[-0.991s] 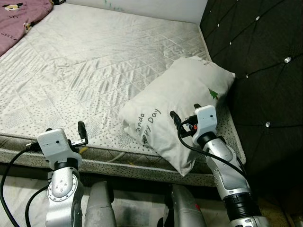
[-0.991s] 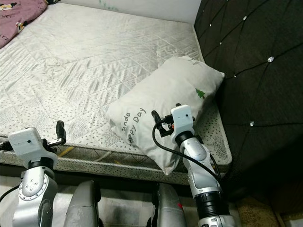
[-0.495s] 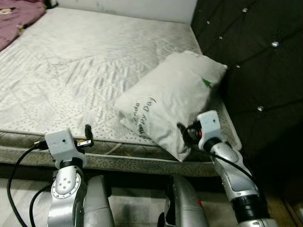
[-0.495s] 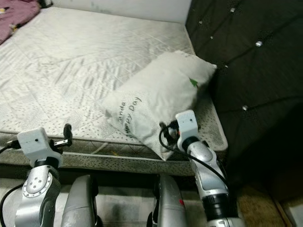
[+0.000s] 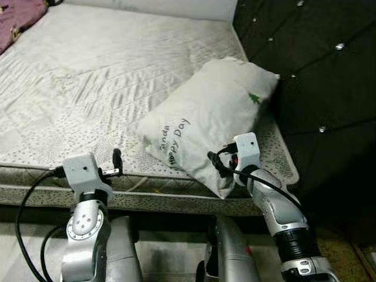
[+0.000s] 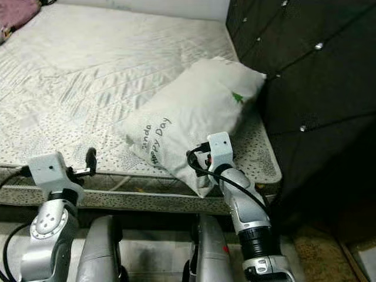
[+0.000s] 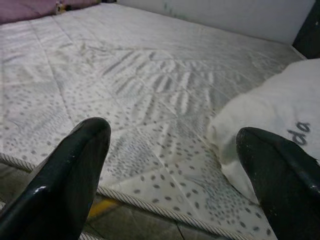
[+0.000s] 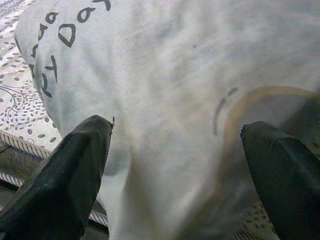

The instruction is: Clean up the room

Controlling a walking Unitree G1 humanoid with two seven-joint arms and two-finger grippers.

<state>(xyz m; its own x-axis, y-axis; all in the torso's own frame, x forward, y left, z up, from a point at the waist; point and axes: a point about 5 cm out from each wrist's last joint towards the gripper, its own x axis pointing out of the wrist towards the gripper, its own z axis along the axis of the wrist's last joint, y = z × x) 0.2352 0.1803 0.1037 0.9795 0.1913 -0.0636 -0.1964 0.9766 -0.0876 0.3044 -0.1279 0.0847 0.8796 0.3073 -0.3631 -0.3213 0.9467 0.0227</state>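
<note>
Our right gripper [image 8: 175, 165] has closed in on the pillow [image 5: 205, 120] since a second ago; its corner now sits between released jaws. Lower left, our left gripper [image 7: 172, 170] hovers spread at the mattress [image 5: 88, 70] edge

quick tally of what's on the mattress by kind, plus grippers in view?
White pillow: 1
Pink blanket, at the far left corner: 1
Grippers: 2, the left gripper at the mattress edge, the right gripper at the pillow's near corner, both open
Total: 4
</note>
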